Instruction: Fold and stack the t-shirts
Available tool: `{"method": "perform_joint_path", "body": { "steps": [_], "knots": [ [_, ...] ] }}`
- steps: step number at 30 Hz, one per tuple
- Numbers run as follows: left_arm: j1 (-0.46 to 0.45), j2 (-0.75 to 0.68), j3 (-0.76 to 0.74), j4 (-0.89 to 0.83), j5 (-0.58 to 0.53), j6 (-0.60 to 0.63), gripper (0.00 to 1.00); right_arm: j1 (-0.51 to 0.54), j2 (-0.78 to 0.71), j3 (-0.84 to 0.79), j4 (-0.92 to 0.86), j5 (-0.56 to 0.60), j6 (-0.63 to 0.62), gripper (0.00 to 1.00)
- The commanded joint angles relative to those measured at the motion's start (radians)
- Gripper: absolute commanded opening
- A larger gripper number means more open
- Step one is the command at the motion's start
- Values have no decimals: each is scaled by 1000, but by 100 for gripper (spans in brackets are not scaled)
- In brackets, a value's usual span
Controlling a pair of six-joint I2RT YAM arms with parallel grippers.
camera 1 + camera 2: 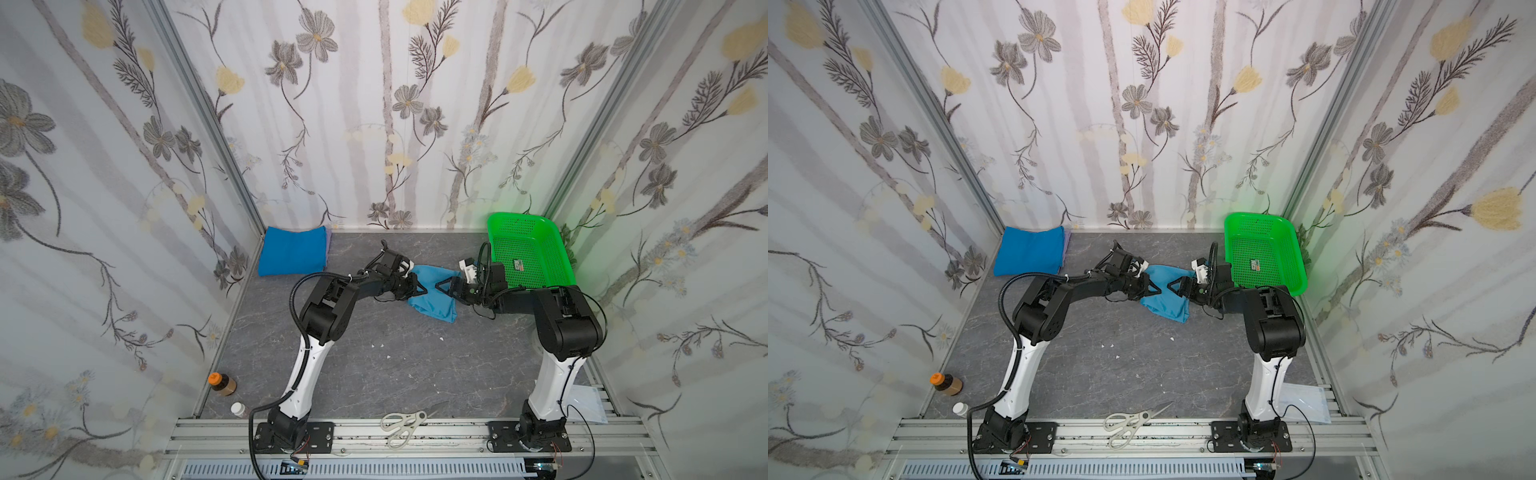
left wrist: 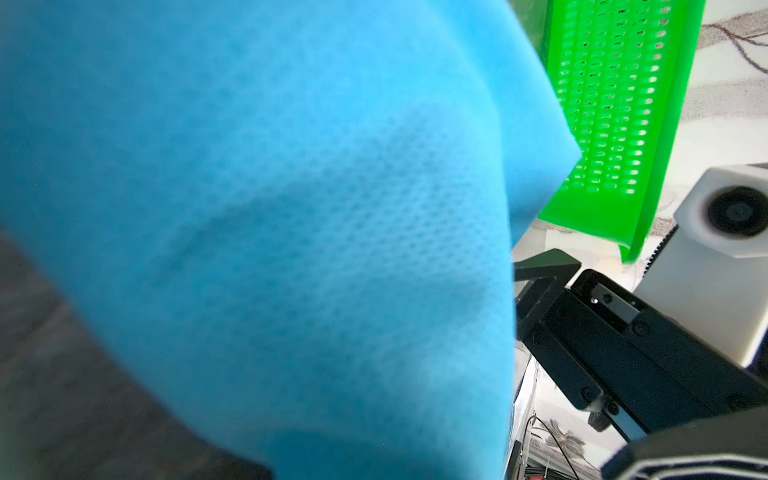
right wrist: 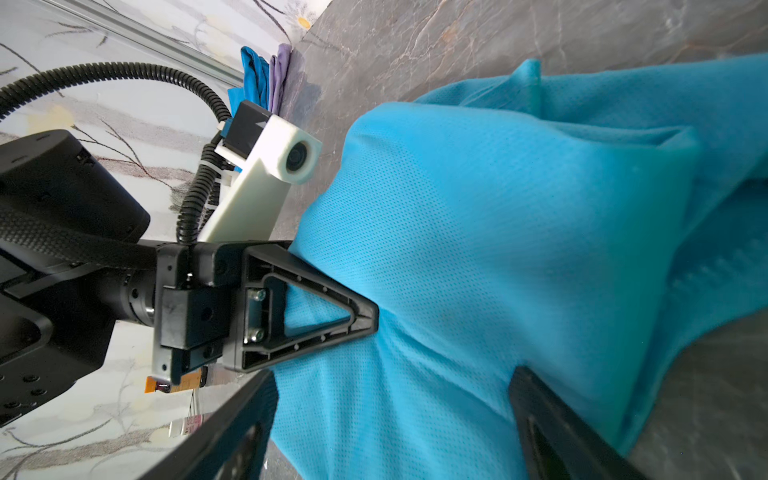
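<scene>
A light sky-blue t-shirt hangs bunched above the middle of the grey table, lifted at its upper part. My left gripper is shut on a pinch of this cloth; its black triangular finger presses into the fabric. In the left wrist view the t-shirt hides the jaws. My right gripper faces it tip to tip and is open, its fingers wide apart with the t-shirt between them. A folded royal-blue t-shirt lies on a lilac one at the back left.
A green perforated basket leans at the back right, just behind my right arm. White scissors lie on the front rail. Two small bottles stand at the front left. A clear plastic bag lies front right.
</scene>
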Motion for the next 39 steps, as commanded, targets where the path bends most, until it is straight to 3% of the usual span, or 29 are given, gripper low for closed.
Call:
{"method": "perform_joint_path", "body": {
  "steps": [1, 7, 12, 17, 23, 30, 39],
  "knots": [
    [10, -21, -16, -91, -55, 1, 0, -6, -24, -30, -138, 13, 51, 89],
    [60, -144, -97, -84, -72, 7, 0, -52, -179, -62, -127, -18, 61, 90],
    [123, -252, -81, -289, -141, 120, 0, -64, -260, -49, -176, -20, 41, 91],
    [216, -359, -96, -337, -175, 135, 0, -65, -288, -52, -182, -23, 33, 91],
    [305, -468, -9, -418, -221, 130, 0, -66, -290, -78, -172, -34, 27, 91],
    [409, -528, 23, -367, -239, 62, 0, -74, -307, -110, -171, -34, 10, 92],
    [572, -499, 69, -232, -233, -22, 0, -83, -309, -141, -163, -40, 0, 92]
  ]
}}
